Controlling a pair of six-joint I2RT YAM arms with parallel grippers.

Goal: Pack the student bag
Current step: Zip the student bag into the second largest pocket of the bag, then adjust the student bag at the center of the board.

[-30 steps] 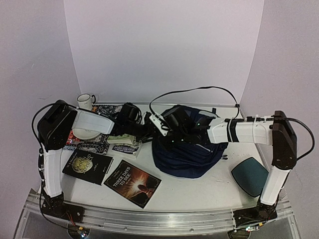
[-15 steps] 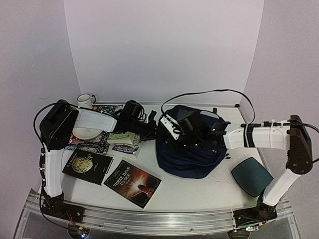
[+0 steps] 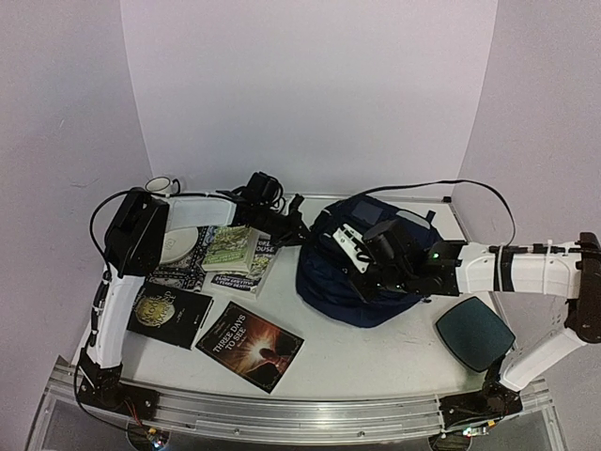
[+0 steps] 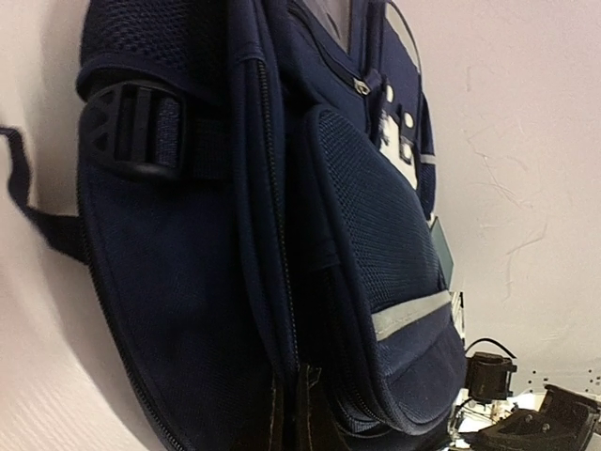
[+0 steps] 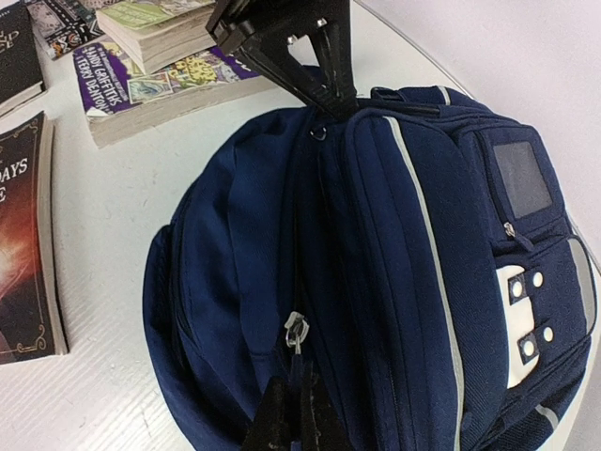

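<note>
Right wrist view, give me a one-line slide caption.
The left end effector and right end effector each pinch the navy student bag along its zip line, books beside it.

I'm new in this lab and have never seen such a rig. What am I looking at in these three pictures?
These are two white-and-black robot arms, left and right, bolted to a white table. The wide picture comes from a fixed camera above and behind them; the other two come from a camera on each wrist. On the table lie a large navy blue fabric backpack, a dark paperback titled Three Days to See, another dark book, a stack of paperbacks, a white plate, a white mug and a dark teal rounded pouch. The left arm's tool is pinched shut on the backpack's edge nearest the books; the right arm's tool is shut on its zip seam.
</note>
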